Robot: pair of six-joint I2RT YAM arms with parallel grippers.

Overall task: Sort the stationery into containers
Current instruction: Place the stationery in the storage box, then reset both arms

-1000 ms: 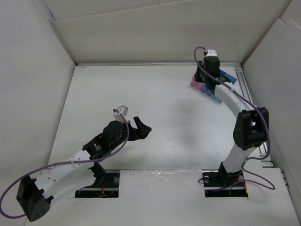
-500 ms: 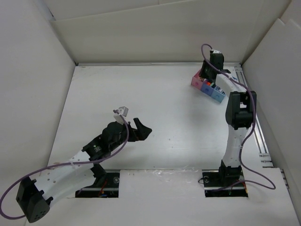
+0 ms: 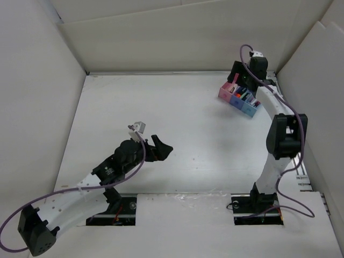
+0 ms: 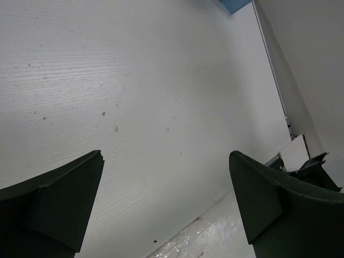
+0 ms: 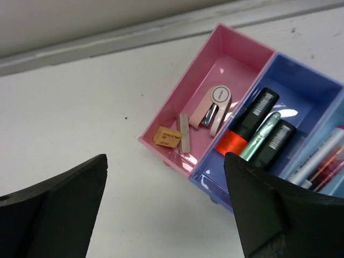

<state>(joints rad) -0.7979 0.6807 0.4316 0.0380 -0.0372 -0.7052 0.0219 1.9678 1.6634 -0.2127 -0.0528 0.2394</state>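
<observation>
right wrist view has our right gripper [image 5: 164,180] hanging over the tray [image 5: 161,110], fingers wide apart and empty. a staple remover lies in the pink bin [image 5: 231,59], and markers [image 5: 252,121] in the dark blue bin [image 5: 301,80]. we'd lift straight up, clear of the rim. the back wall [image 5: 107,16] is near, with open table [image 5: 64,107] leftward, where the left gripper [image 3: 161,146] hovers, fingers spread.

The tray [image 5: 185,88] holds a staple remover and other small items in pink, markers [image 5: 251,119] in dark blue, pens [image 5: 318,160] in light blue.
</observation>
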